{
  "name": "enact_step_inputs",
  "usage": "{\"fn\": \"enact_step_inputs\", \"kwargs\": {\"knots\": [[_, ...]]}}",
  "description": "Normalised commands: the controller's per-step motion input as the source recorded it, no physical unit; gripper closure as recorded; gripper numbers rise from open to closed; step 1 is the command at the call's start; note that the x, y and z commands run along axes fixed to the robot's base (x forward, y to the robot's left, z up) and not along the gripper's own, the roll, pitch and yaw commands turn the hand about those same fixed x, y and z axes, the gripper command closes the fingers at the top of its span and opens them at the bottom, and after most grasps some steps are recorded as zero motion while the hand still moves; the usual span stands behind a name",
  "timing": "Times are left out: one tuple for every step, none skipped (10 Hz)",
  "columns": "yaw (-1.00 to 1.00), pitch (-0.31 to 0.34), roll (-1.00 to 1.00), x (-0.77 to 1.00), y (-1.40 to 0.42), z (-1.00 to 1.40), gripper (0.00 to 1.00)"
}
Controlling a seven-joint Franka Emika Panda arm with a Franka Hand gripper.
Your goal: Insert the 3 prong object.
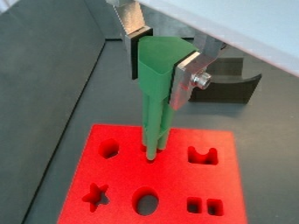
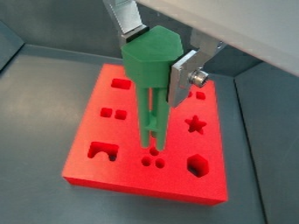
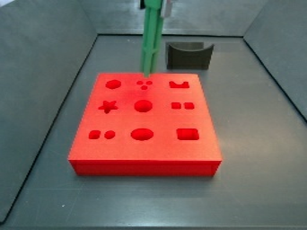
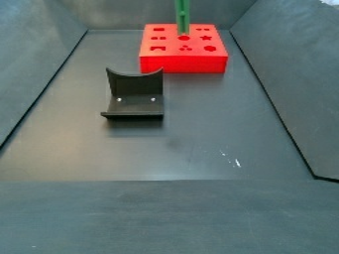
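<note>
My gripper [image 1: 162, 61] is shut on the wide head of the 3 prong object [image 1: 156, 96], a bright green peg that hangs upright with its rods pointing down. It is seen in both wrist views [image 2: 149, 87]. The silver fingers [image 2: 184, 77] clamp the head from two sides. The rod tips hang over the red block [image 2: 128, 166], just short of three small round holes [image 2: 152, 159]. In both side views the peg [image 3: 150, 40] stands over the block. There the gripper is cut off by the frame's edge.
The red block [image 4: 185, 55] has several other cut-outs, among them a star [image 2: 197, 125] and an oval [image 1: 146, 203]. The dark fixture [image 4: 133, 94] stands on the grey floor apart from the block [image 3: 188, 56]. Sloping grey walls ring the floor [image 4: 172, 149].
</note>
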Motion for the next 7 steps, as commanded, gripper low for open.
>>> {"fn": "enact_step_inputs", "kwargs": {"knots": [[0.20, -0.151, 0.02, 0.00, 0.03, -0.39, 1.00], [0.32, -0.046, 0.00, 0.06, 0.17, -0.24, 1.00], [0.31, 0.000, 0.06, 0.00, 0.26, -0.17, 1.00], [0.06, 0.034, 0.08, -0.03, 0.22, -0.05, 1.00], [0.02, 0.000, 0.04, -0.08, 0.06, -0.11, 1.00], [0.13, 0.000, 0.01, 0.00, 0.00, -0.22, 1.00], [0.16, -0.034, 0.00, 0.00, 0.00, -0.22, 1.00]]}}
